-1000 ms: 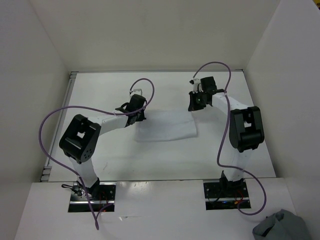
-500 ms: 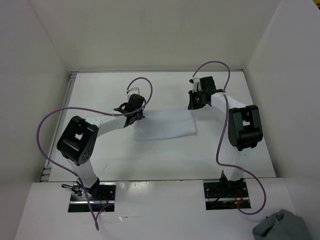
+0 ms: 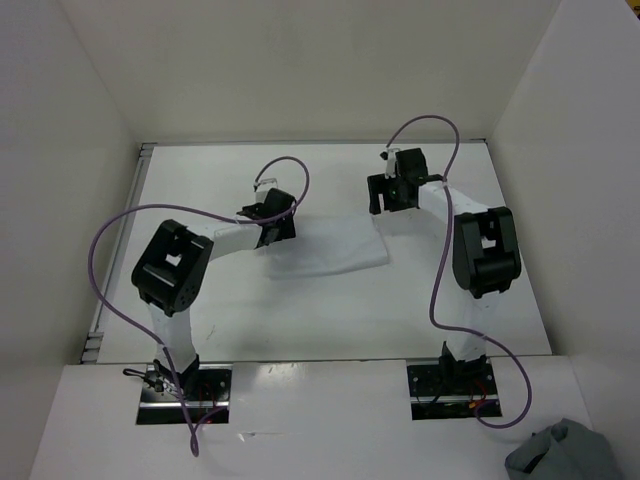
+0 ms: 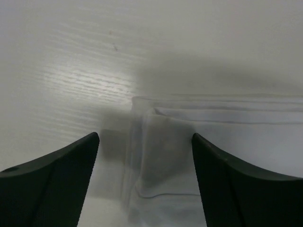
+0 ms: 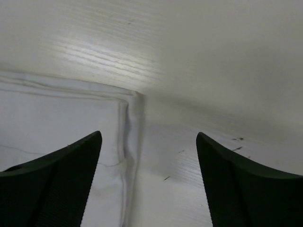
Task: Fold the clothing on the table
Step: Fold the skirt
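A thin white fabric garment [image 3: 335,250] lies folded on the matte white desk [image 3: 300,310]. The left pincer [image 4: 144,142] and right pincer [image 5: 147,139] hang spread over its far corners, seemingly clear of it.

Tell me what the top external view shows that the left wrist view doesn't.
Only the top external view shows the whole thin white fabric garment, the left arm and right arm, their purple cables and a grey-blue cloth bundle at the near right. Only the left wrist view shows the garment's layered corner edges, between the left arm's open black fingers. Both show the garment lying on the matte white table.
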`<state>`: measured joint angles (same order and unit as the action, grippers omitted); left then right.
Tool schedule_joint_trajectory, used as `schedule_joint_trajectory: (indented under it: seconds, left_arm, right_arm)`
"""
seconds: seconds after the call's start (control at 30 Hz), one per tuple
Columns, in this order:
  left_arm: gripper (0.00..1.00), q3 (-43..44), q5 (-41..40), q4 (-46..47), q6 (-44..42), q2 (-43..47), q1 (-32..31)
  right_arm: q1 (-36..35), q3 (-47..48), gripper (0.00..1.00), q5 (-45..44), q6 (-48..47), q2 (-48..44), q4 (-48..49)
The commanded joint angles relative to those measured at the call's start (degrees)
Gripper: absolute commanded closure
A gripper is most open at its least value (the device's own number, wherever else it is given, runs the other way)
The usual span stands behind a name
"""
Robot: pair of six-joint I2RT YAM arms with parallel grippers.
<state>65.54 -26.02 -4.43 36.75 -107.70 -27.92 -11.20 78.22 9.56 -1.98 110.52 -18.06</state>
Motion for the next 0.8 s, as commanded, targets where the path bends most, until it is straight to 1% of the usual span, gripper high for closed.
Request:
schedule_joint_trajectory:
  seconds: [0.0,0.03,0.07,0.1,0.17,0.2,0.27,0.3,0.33,0.37,0.4,0.43,0.47,0.5,0.53,0.57,0.6,0.63,0.67,0.7,0.77]
  left_arm:
    - [0.13,2.8,-6.0,-6.4,2.7,-1.0,0.5]
    - [0.06,2.8,-7.4,-6.4,3.6,0.2,0.5]
    - [0.01,2.3,-8.6,-7.1,4.8,1.2,0.5]
    - [0.01,2.3,-10.6,-8.5,5.3,3.4,0.5]
    - [0.01,2.3,-11.5,-9.8,6.3,6.4,0.5]
    - [0.01,1.8,-12.1,-8.8,6.3,10.5,0.0]
    - [0.01,-1.9,-8.9,-4.5,1.9,15.3,-1.5]
    - [0.01,-3.6,-4.3,0.7,0.4,19.9,-2.2]
    - [0.08,-5.4,-1.1,3.5,-0.6,22.0,-2.2]
    - [0.13,-8.6,1.9,8.2,-1.9,23.7,-2.2]
    - [0.20,-9.7,7.9,10.2,-2.9,25.8,-2.2]
    - [0.27,-10.7,10.7,12.1,-3.6,25.8,-2.2]
    - [0.57,-11.2,13.8,14.5,-4.4,25.8,-2.2]
    - [0.79,-10.6,17.0,14.5,-5.6,23.4,-1.5]
    - [0.89,-9.9,23.8,14.5,-6.3,21.8,-0.7]
    - [0.95,-9.2,27.8,15.1,-7.2,20.0,-0.2]
    - [1.00,-8.3,30.5,15.1,-7.8,16.2,-0.2]
    - [1.00,-6.8,33.8,15.1,-8.4,14.4,-0.2]
    - [1.00,-6.0,34.5,15.1,-8.5,11.2,-0.2]
    - [1.00,-5.4,34.5,15.1,-8.5,9.8,-0.2]
    - [1.00,-2.8,35.1,13.9,-8.5,5.6,0.3]
  right_arm:
    - [0.2,-0.4,0.12,-8.1,1.5,-4.0,4.0]
    - [0.2,-1.1,0.07,-9.3,2.1,-5.3,5.7]
    - [0.2,-2.6,0.07,-10.0,2.1,-6.8,6.5]
    - [0.7,-3.4,0.07,-9.4,2.1,-9.9,7.4]
    - [0.7,-5.5,0.14,-5.5,2.1,-13.0,8.7]
    - [1.3,-6.1,0.19,2.7,0.2,-14.4,8.7]
    - [1.3,-7.3,0.47,11.5,-1.4,-16.1,6.7]
    - [1.3,-7.3,0.65,14.7,-1.4,-16.1,5.9]
    - [1.3,-6.2,0.86,18.7,-1.4,-14.2,4.8]
    - [1.3,-5.2,1.00,20.3,-1.4,-12.5,1.1]
    - [1.3,-4.1,1.00,22.3,-2.8,-10.6,-0.7]
    - [1.8,-2.2,1.00,27.7,-4.7,-6.3,-2.7]
    - [1.8,-1.2,1.00,30.4,-5.2,-3.8,-4.6]
    - [1.8,-0.3,1.00,32.7,-5.2,-1.4,-8.4]
    - [1.8,2.4,1.00,36.8,-6.9,1.2,-10.5]
    - [1.8,4.0,1.00,38.3,-7.6,6.1,-12.7]
    - [1.8,7.1,1.00,39.3,-7.6,8.3,-16.4]
    - [2.4,8.3,1.00,41.0,-8.1,10.1,-17.5]
    - [3.2,8.8,1.00,41.1,-7.3,12.3,-17.5]
    - [3.2,8.8,1.00,41.1,-6.4,12.4,-16.8]
    - [3.7,8.8,1.00,37.7,-3.8,13.0,-15.3]
